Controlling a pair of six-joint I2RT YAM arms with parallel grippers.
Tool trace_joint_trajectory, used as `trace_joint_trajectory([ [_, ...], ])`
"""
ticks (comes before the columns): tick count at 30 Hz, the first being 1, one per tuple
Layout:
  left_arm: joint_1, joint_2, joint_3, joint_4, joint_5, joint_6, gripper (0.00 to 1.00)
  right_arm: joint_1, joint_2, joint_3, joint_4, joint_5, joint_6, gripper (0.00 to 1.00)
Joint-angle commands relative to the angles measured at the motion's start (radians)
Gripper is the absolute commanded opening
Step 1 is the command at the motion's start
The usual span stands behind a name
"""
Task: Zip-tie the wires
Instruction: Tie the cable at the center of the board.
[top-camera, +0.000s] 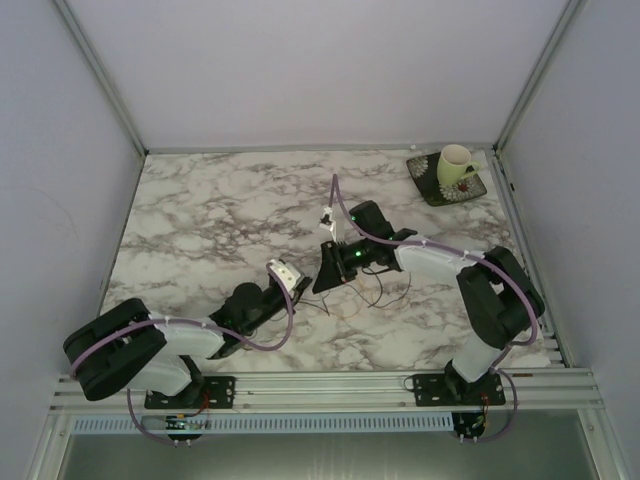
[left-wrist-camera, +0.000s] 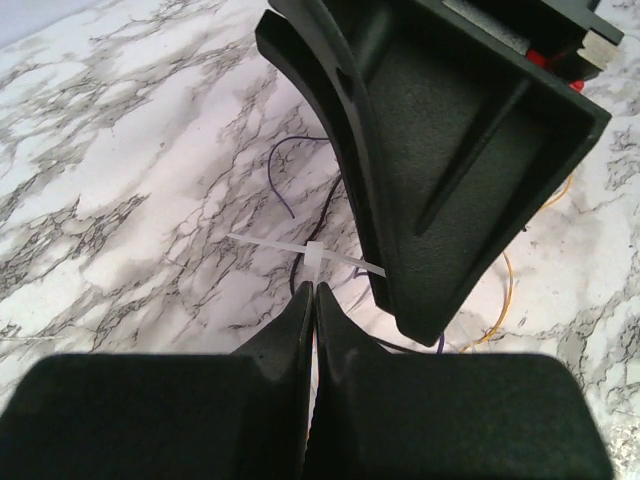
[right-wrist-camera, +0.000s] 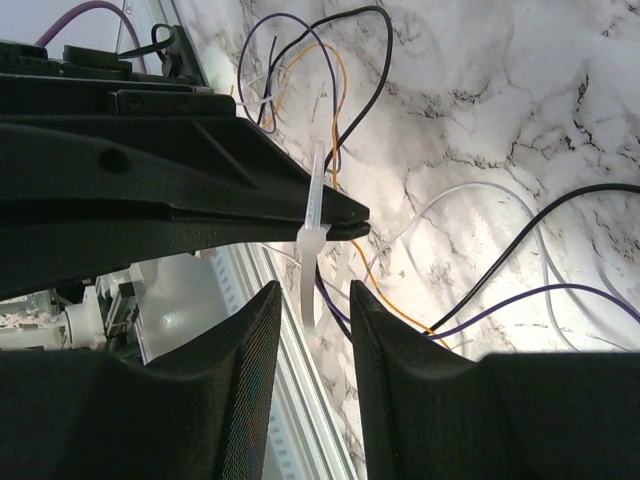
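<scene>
wires (right-wrist-camera: 335, 150): loose thin loops, black, purple and orange, flat on worktop (top-camera: 220, 210) right of centre, below both hands, no single heading | zip tie (right-wrist-camera: 316, 190): long axis crosses wires, tail toward right hand | left hand (left-wrist-camera: 312, 290): pinched on zip tie | right hand (right-wrist-camera: 315, 292): fingers apart, tail between | marbled worktop, pale walls, cup (top-camera: 455, 163) far-right corner

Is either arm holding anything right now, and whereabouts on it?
The left gripper pinches the white zip tie beside its head; the right gripper stands open around the tie's end, gripping nothing.
</scene>
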Motion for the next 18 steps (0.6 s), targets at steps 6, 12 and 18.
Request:
trace_joint_trajectory([
  [6, 0.016, -0.047, 0.006, 0.047, -0.020, -0.053, 0.00, -0.002, -0.050, -0.022, 0.072, -0.003, 0.029, 0.34],
  [12, 0.021, -0.052, -0.002, 0.055, -0.012, -0.064, 0.00, -0.011, -0.063, -0.021, 0.077, 0.014, 0.032, 0.34],
  [18, 0.027, -0.051, -0.013, 0.070, -0.009, -0.082, 0.00, -0.020, -0.079, -0.025, 0.099, 0.011, 0.044, 0.34],
])
